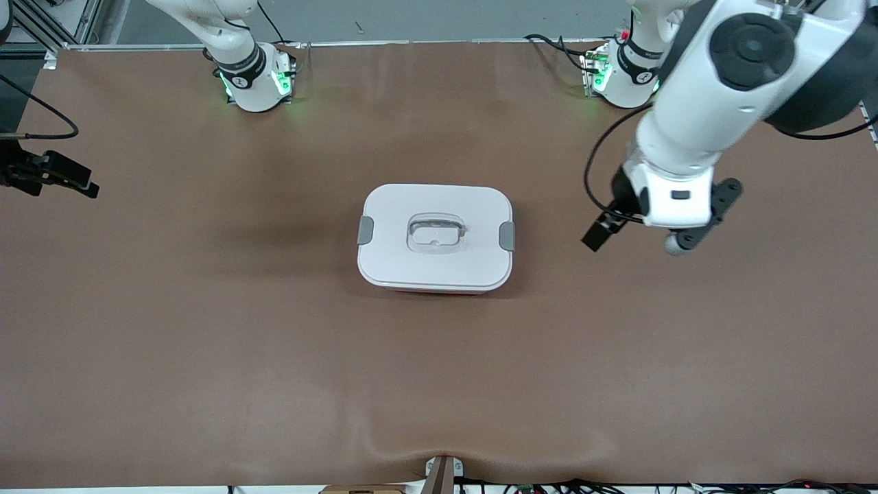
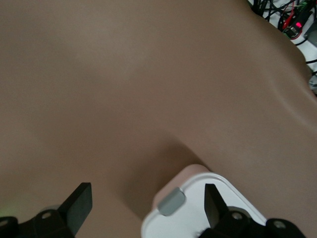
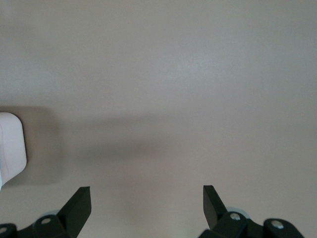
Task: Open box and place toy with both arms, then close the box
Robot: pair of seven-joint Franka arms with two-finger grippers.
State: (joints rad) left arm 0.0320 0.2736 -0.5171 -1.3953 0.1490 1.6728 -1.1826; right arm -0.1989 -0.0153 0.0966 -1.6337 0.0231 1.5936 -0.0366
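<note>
- Right, the box [image 1: 435,238] sits shut on the table [image 1: 206,343], about midway between the two arms' ends, lid on, both grey clips apparently down.
- I see no toy in any view; whether it is inside the box I cannot tell.
- The box looks like stiff, smooth plastic, so I expect it to be light and liable to slide on the mat if I push one end only.
- Its long axis runs along the table from one arm's end to the other, with a clip at each short end: one clip [image 1: 506,236] toward the left arm's end, the other clip [image 1: 365,230] toward the right arm's.
- The clear handle [image 1: 436,232] lies in a recess at the lid's centre, its length along the same axis.
- For opening, I judge the clips are the places to take hold, one per arm, each flipped outward; the handle then serves for lifting the lid.
- My left gripper [image 1: 634,237] hangs over bare table just beside the box's end, fingers spread and empty; its wrist view shows that clip [image 2: 171,202] between the fingers [image 2: 79,206].
- My right gripper [image 3: 146,206] waits well apart from the box at its own end of the table, fingers wide and empty.
</note>
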